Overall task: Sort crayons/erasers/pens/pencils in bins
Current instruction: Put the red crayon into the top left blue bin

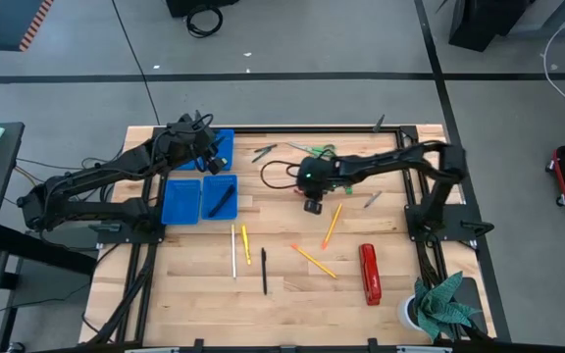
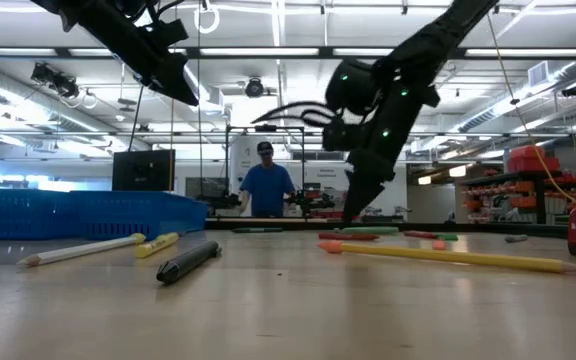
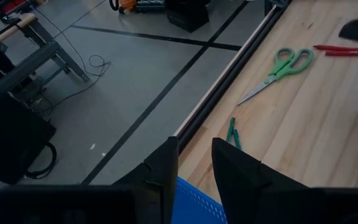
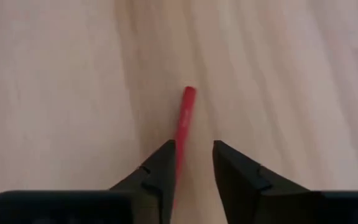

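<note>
Only the right wrist view is showing one red crayon (image 4: 184,127) lying between the right gripper (image 4: 194,163)'s slightly parted fingers; whether they are pinching it, I cannot tell. The left gripper (image 3: 194,163) is holding nothing, its fingers a little apart.

Three bright-blue rectangular plastic bins (image 1: 181,199) near the worktop's left edge, one holding a dark pen (image 1: 222,201); yellow, orange and white pencils (image 1: 314,261) and a black pen (image 1: 263,271) lying flat mid-worktop; red crayon (image 4: 183,124) flat on the wood
</note>
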`<state>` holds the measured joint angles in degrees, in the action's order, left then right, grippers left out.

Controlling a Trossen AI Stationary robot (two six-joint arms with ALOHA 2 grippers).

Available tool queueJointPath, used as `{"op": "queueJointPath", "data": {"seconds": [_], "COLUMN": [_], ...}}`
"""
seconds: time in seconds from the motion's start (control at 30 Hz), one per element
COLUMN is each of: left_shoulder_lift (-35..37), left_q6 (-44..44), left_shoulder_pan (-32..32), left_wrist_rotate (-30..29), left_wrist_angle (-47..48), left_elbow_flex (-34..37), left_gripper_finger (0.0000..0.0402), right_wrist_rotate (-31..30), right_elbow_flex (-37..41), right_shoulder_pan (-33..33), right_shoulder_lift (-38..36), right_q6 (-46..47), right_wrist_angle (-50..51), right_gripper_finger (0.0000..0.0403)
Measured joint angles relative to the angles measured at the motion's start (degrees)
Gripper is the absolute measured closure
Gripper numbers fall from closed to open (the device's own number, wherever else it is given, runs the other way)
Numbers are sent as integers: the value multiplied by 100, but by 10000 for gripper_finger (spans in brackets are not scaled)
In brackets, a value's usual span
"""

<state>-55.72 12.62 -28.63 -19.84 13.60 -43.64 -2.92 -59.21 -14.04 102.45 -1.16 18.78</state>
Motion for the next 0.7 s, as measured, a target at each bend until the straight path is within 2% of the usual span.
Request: {"op": "queueJointPath", "data": {"seconds": [0.13,0.3,0.7], "left_shoulder_lift": [0,0,0], "left_q6": [2,4,7], "left_shoulder_pan": [0,-2,0], "left_wrist_rotate": [0,-2,-2], "left_wrist_angle": [5,5,2], "left_elbow_flex": [0,0,0], "left_gripper_finger": [294,294,294], "right_wrist_rotate": [-175,-559,277], "right_elbow_flex": [-368,-495,-499], "right_shoulder_pan": [180,222,-138], "right_shoulder_lift": [435,559,570], "right_q6": [13,118,379], "right_wrist_angle": [545,721,1239], "right_gripper_finger": [281,289,307]}}
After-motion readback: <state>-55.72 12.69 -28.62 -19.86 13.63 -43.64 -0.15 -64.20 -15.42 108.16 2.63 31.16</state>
